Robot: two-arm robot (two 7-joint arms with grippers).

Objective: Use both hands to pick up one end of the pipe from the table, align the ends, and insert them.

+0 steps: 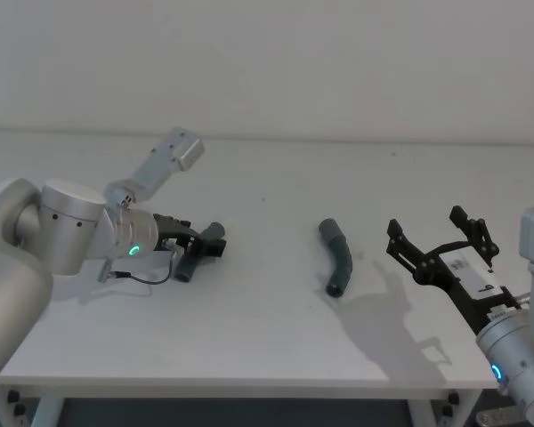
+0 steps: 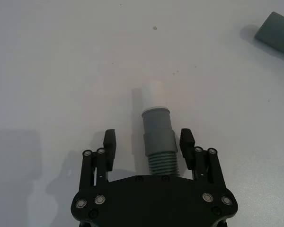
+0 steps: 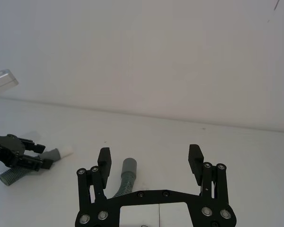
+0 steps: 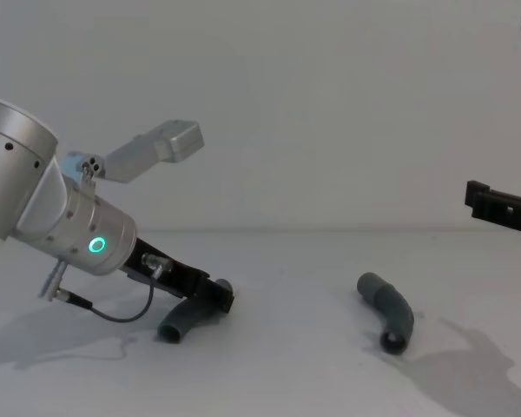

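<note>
At three o'clock of the plain white matte surface [image 1: 267, 347], the black plastic two-finger right hand [image 3: 150, 156] hovers spread wide and empty, with a dark grey bent plastic tube piece [image 1: 336, 258] lying loose at its nine o'clock. Over at the surface's nine o'clock, the matching black left hand [image 2: 148, 142] straddles the second grey tube piece [image 2: 157, 125], fingers [image 2: 110, 144] parted, not yet pinching. Both pieces look light, stiff and roll-prone, so take the ribbed body behind the collar, mouths left free.
</note>
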